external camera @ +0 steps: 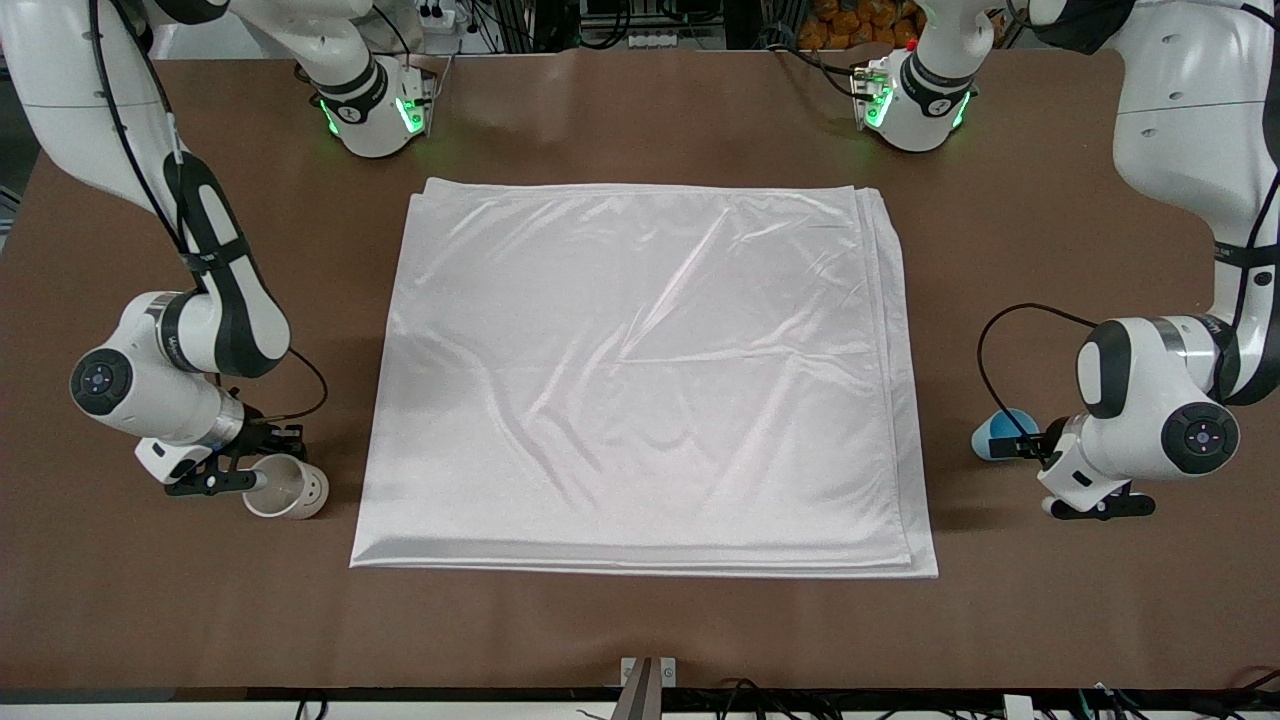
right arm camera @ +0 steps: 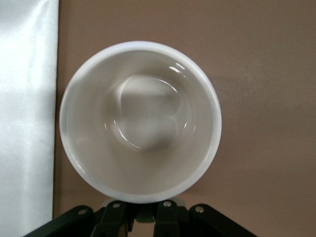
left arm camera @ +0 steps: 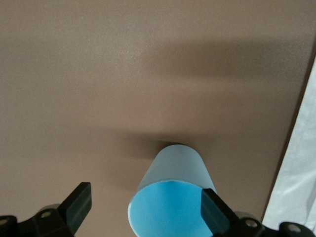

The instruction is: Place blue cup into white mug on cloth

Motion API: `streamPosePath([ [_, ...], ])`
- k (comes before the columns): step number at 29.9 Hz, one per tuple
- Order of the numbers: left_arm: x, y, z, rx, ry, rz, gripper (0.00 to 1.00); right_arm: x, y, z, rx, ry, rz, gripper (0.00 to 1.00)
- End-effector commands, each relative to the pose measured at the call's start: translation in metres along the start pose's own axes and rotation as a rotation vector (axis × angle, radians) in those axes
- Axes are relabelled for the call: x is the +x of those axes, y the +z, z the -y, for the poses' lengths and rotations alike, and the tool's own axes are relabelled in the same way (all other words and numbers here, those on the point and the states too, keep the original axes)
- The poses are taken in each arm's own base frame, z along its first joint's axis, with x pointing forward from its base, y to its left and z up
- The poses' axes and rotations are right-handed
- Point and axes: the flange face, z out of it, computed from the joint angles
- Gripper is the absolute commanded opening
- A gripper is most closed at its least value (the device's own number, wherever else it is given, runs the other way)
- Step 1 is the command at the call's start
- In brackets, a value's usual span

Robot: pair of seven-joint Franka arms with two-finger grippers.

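R gripper (external camera: pixel 232 483) pinches white mug (external camera: pixel 290 488) rim, probably; beside cloth (external camera: pixel 640 380) edge.

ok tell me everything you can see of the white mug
The white mug is glossy off-white, ceramic by its look, round and empty, with a paler beige inside. It stands upright on the brown table beside the cloth, toward the right arm's end, mouth facing the right gripper, which is shut at its rim.

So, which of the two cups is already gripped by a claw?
The off-white ceramic mug, beside the cloth at the right arm's end: the right claw is shut on it. The light-blue handleless cup stands upright between the left claw's open fingers.
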Motion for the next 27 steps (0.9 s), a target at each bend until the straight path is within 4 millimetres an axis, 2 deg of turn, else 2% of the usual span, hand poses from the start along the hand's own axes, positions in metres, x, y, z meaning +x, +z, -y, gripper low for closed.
streamPosePath([
  [1,0.003,0.000,0.005,0.021,0.022,0.000,1.00,0.007,-0.022,0.012,0.020,-0.018,-0.018,0.00],
  [7,0.000,-0.012,0.012,0.027,0.008,-0.002,1.00,0.015,-0.060,0.042,0.038,-0.050,-0.052,0.00],
  [12,-0.002,-0.014,0.014,0.031,0.005,0.014,1.00,0.024,-0.092,0.082,0.053,-0.039,-0.023,0.00],
  [15,-0.002,-0.013,0.014,0.031,0.005,0.017,1.00,0.026,-0.102,0.118,0.058,-0.058,0.019,0.00],
  [17,-0.004,-0.014,0.013,0.030,0.005,0.029,1.00,0.024,-0.105,0.149,0.058,-0.078,0.025,0.00],
  [24,-0.007,-0.009,0.013,0.033,0.005,0.055,1.00,0.016,-0.122,0.244,0.060,-0.036,0.007,0.00],
  [25,-0.007,-0.009,0.012,0.032,0.004,0.055,0.83,0.014,-0.123,0.258,0.061,-0.037,0.005,0.00],
  [27,-0.009,-0.009,0.012,0.032,-0.008,0.074,0.31,0.008,-0.124,0.284,0.061,-0.027,0.006,0.00],
])
